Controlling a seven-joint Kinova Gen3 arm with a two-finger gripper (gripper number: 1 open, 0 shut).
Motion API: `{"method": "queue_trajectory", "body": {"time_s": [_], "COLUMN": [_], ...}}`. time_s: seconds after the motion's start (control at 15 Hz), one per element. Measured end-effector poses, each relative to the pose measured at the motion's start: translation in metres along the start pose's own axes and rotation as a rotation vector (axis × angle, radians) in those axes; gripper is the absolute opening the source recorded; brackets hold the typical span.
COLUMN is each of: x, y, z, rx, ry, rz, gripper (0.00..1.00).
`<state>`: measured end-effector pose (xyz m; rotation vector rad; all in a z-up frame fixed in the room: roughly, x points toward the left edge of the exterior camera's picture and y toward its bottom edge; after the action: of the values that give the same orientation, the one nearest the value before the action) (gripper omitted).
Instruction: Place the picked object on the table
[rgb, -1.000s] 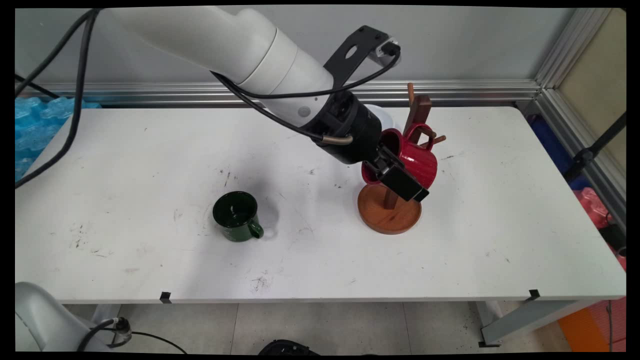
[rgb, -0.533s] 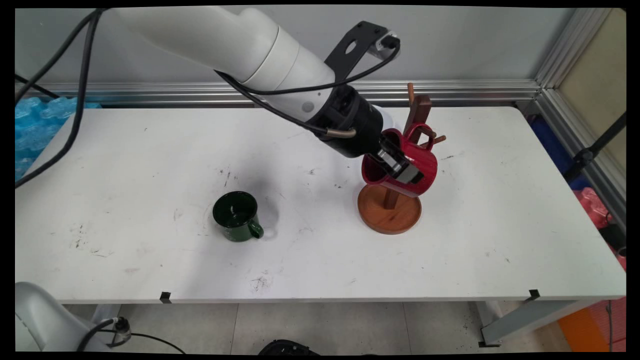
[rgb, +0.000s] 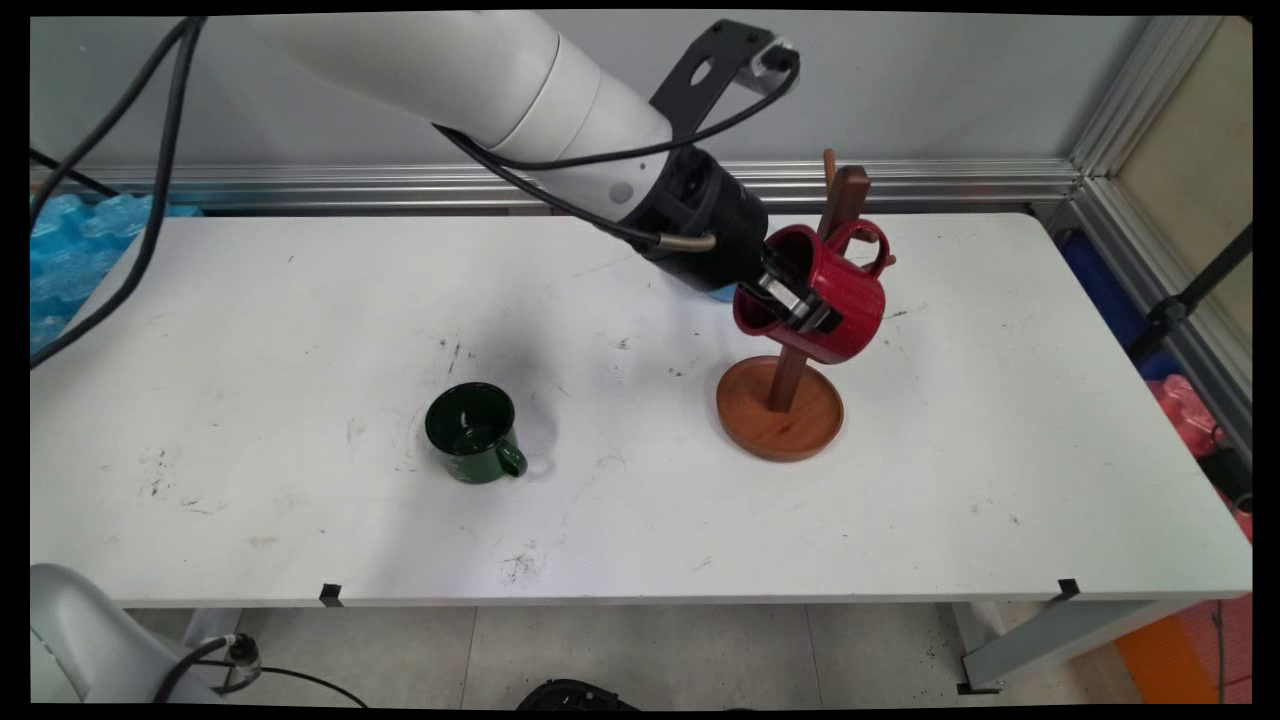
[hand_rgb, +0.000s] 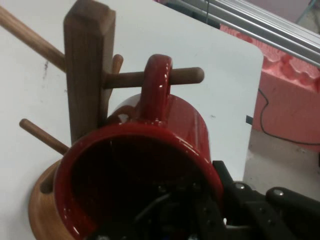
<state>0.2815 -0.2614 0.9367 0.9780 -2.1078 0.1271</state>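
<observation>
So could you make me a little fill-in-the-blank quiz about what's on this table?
1. The gripper grips the rim of the ____ mug.
2. That mug's handle is looped over a wooden ____ of the rack.
3. The green mug stands upright on the white ____.
4. The rack's base is ____ in shape.

Missing words: red; peg; table; round

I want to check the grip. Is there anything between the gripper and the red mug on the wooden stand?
Nothing visible. The gripper is shut on the rim of the red mug, one finger inside. The handle is looped round a peg of the wooden mug stand. The green mug stands far off.
</observation>
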Motion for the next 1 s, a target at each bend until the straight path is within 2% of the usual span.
{"method": "queue_trajectory", "body": {"time_s": [0.6, 1.0], "x": [0.001, -0.004], "y": [0.005, 0.023], "z": [-0.016, -0.032], "rx": [-0.011, -0.056], "ry": [0.009, -0.002], "rz": [0.007, 0.022], "gripper": [0.0, 0.0]}}
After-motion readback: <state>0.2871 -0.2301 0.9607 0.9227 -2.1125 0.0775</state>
